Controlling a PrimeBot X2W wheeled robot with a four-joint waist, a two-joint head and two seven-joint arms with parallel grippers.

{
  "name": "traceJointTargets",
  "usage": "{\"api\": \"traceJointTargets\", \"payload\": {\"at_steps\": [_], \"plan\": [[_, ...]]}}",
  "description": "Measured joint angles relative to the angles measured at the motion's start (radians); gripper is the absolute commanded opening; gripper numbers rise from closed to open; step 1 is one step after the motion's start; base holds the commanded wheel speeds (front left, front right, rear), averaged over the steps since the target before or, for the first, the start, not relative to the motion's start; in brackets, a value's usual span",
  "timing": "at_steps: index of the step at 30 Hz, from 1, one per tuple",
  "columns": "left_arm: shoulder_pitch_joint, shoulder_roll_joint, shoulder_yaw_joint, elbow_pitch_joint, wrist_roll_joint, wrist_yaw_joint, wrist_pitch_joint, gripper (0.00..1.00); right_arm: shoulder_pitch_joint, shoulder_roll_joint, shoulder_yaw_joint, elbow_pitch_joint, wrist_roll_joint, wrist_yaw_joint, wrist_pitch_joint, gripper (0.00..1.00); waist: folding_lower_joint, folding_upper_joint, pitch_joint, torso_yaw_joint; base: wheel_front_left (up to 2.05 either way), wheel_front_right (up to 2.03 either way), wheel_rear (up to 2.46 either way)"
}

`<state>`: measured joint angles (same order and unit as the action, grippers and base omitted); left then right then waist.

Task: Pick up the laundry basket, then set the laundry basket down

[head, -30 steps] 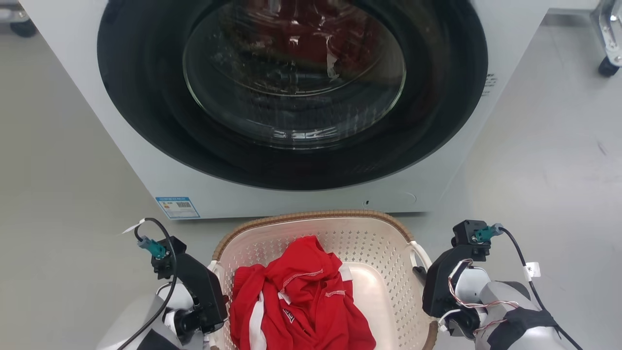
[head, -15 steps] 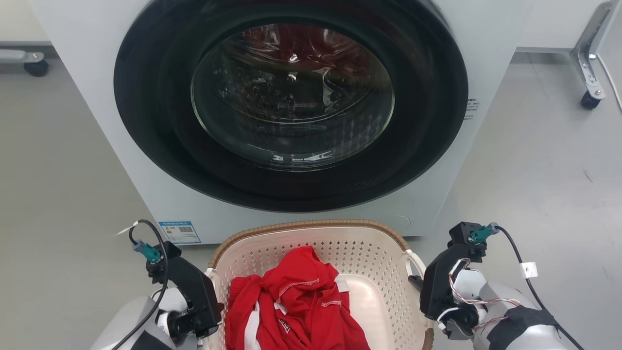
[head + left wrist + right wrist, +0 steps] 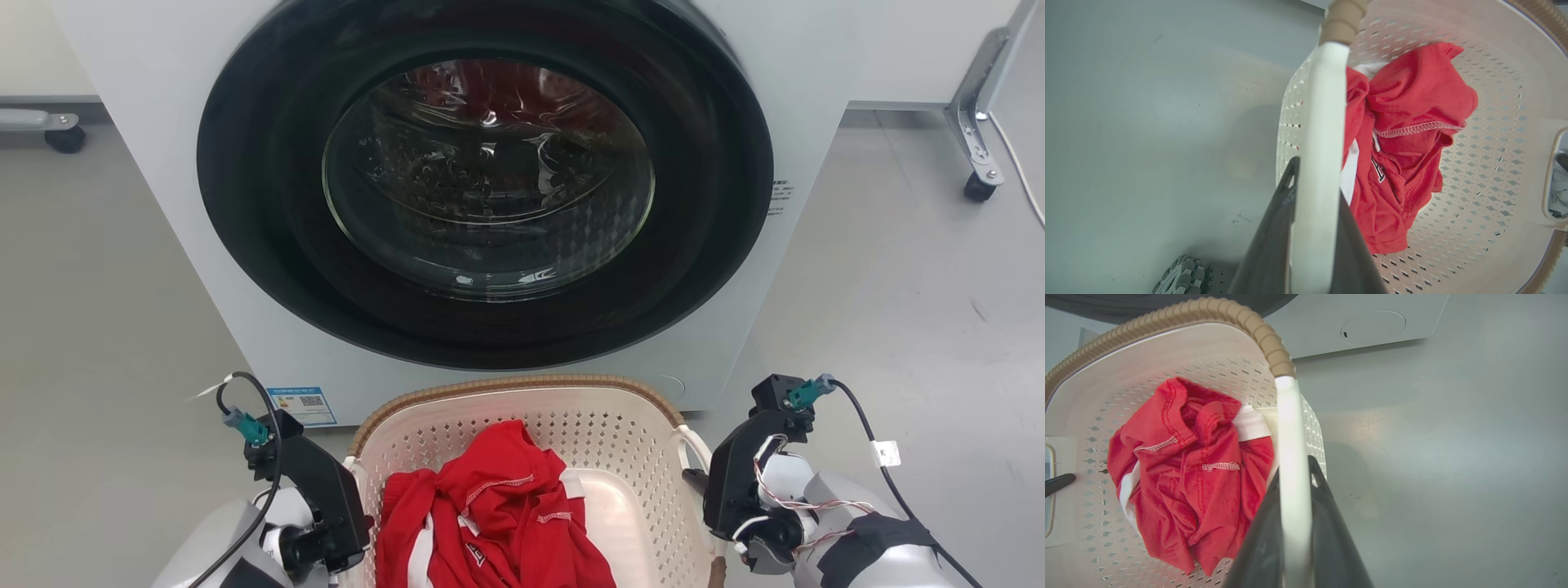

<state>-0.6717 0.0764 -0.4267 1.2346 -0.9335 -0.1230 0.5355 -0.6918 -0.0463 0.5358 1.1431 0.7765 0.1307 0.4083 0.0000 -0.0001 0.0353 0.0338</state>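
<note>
Two closed grips carry everything here. The left gripper [image 3: 1316,192] has its dark fingers pressed on either side of the white left handle [image 3: 1323,122], and the right gripper [image 3: 1294,473] pinches the right handle [image 3: 1290,428] the same way. The laundry basket [image 3: 522,384] hangs between the arms, low in front of the robot, with a crumpled red garment [image 3: 490,514] bunched toward its left side. Whether its base clears the floor [image 3: 98,327] I cannot tell.

The handles look like smooth, thin bars held only between narrow fingers, so the likeliest fault is a slide. If one arm rises or drops faster than the other, the basket tilts, the bar slips along the fingers and that side falls. The off-centre garment probably adds little weight, yet a tilt could tip it out.

Further ahead, the far edge of the woven rim sits close beneath the washing machine [image 3: 816,65] and its dark round door [image 3: 490,180]. A forward drift or swing while lowering could knock the rim against the front panel and twist the basket in the grip
</note>
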Motion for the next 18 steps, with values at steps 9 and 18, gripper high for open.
{"api": "traceJointTargets", "payload": {"at_steps": [9,18], "plan": [[0.0,0.003,-0.007,0.003,-0.003,0.0,0.0,0.0,0.0,0.0,0.02,0.005,0.031,0.0,0.005,0.0,0.0001,0.0001,-0.004,-0.001,0.0,0.0,0.0],[0.0,0.003,-0.011,0.006,-0.006,0.0,0.0,0.0,-0.002,-0.001,0.035,0.01,0.047,0.0,0.01,0.0,0.0,0.0,-0.006,0.001,0.0,0.0,0.0]]}}
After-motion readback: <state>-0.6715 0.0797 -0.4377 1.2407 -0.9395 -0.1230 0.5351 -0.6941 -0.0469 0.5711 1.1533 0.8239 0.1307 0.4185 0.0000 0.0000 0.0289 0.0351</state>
